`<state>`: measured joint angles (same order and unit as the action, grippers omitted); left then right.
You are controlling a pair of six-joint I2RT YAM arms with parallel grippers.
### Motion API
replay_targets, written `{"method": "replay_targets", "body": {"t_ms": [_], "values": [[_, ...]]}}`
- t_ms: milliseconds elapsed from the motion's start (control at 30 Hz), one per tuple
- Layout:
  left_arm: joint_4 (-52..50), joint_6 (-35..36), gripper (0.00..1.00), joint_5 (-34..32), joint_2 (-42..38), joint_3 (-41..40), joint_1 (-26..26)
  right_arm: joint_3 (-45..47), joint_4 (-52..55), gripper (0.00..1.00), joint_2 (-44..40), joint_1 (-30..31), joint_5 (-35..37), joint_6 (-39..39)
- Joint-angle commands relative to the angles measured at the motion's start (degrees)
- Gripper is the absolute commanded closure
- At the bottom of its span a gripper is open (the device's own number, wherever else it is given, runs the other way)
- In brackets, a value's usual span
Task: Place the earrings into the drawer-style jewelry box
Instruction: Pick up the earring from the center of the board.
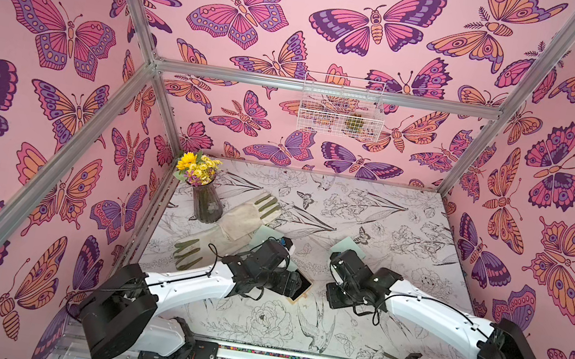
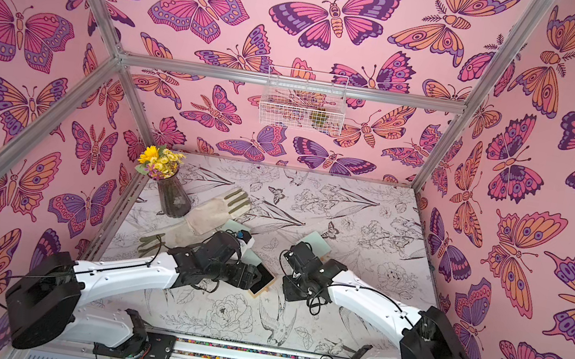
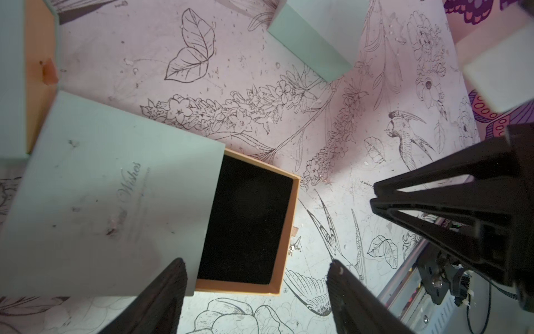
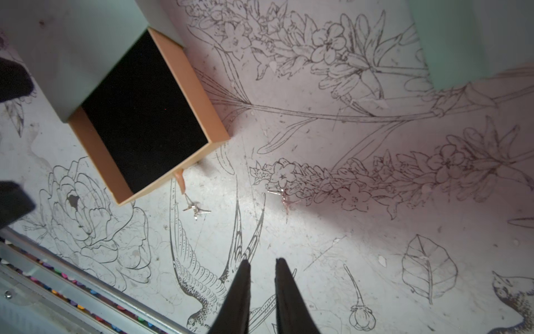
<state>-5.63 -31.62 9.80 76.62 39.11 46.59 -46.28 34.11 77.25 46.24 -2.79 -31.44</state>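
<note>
Tan card drawer [image 3: 290, 228] of the jewelry box [image 3: 109, 196] is slid partly out of the pale green sleeve, with its black lining bare. In both top views the drawer's front corner shows just past the left arm's wrist.

Earrings are outside the box:
- First earring [image 4: 197, 208], silver, lies on the counter [image 4: 361, 237] just off the drawer's front edge, at the tip of the orange pull tab [image 4: 180, 182]. Can't tell if it touches the tab. The left wrist view also has it [image 3: 294, 247] just beside the drawer front.
- Second earring [image 4: 276, 192], a small silver stud, lies on the counter further out from the drawer front, apart from the first.

Left hand [image 3: 257, 269]: fingers spread wide, above the box where the drawer meets the sleeve. It pinches nothing. Can't tell whether a finger touches the sleeve.

Right hand [image 4: 262, 261]: fingers nearly pressed together with a thin gap, nothing pinched. It sits over bare counter, out past both earrings from the drawer front, near them but apart.

Other stuff, placed from the jewelry box:
- Second box [image 3: 312, 37], pale green, on the counter beyond the drawer's side, well apart.
- Third box [image 3: 11, 78], pale green with an orange inner part, just beside the sleeve.
- Gloves [image 1: 243, 220] and a glass vase [image 1: 206, 206] of yellow flowers lie past the sleeve end, toward the back wall.
- Wire basket [image 1: 341, 106] hangs on the back wall, well apart.
</note>
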Motion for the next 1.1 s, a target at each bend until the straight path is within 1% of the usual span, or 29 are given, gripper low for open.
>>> {"method": "replay_targets", "body": {"t_ms": [0, 167, 233, 267, 333, 433, 600, 767, 900, 1067], "values": [[3.2, 0.6, 0.23, 2.5, 0.8, 1.3, 0.2, 0.3, 2.0, 0.81, 0.6, -2.9, -0.7, -3.9], [3.2, 2.4, 0.25, 3.4, 2.6, 2.3, 0.2, 3.8, -2.6, 0.82, -1.9, -8.5, -9.0, -4.6], [3.2, 2.9, 0.26, 4.6, 3.8, 3.0, 0.2, 4.1, -4.0, 0.82, -1.5, -10.6, -13.2, -4.2], [3.2, 3.0, 0.27, 5.3, 4.3, 3.3, 0.2, 3.9, -3.9, 0.82, -1.1, -11.1, -14.1, -3.6], [3.6, 3.1, 0.27, 6.3, 5.3, 3.7, 0.7, 2.6, -2.3, 0.82, 0.1, -11.3, -13.1, -1.5], [3.9, 3.3, 0.27, 5.5, 5.7, 3.8, 2.2, 1.1, -0.2, 0.83, 2.0, -11.3, -11.0, 1.8], [4.1, 3.1, 0.27, 5.1, 6.2, 4.0, 2.5, 0.1, -0.2, 0.84, 4.5, -11.2, -10.4, 6.2], [6.0, 1.6, 0.27, 4.4, 5.2, 2.4, 2.2, -1.6, -0.8, 0.81, 6.4, -10.4, -10.4, 7.0], [6.8, 1.1, 0.27, 4.5, 4.9, 1.9, 1.5, -4.9, 1.4, 0.78, 8.8, -8.7, -7.2, 8.0], [7.0, 0.8, 0.28, 4.8, 4.5, 1.1, 0.5, -9.0, 4.5, 0.78, 12.4, -6.7, -3.3, 8.0]]}}
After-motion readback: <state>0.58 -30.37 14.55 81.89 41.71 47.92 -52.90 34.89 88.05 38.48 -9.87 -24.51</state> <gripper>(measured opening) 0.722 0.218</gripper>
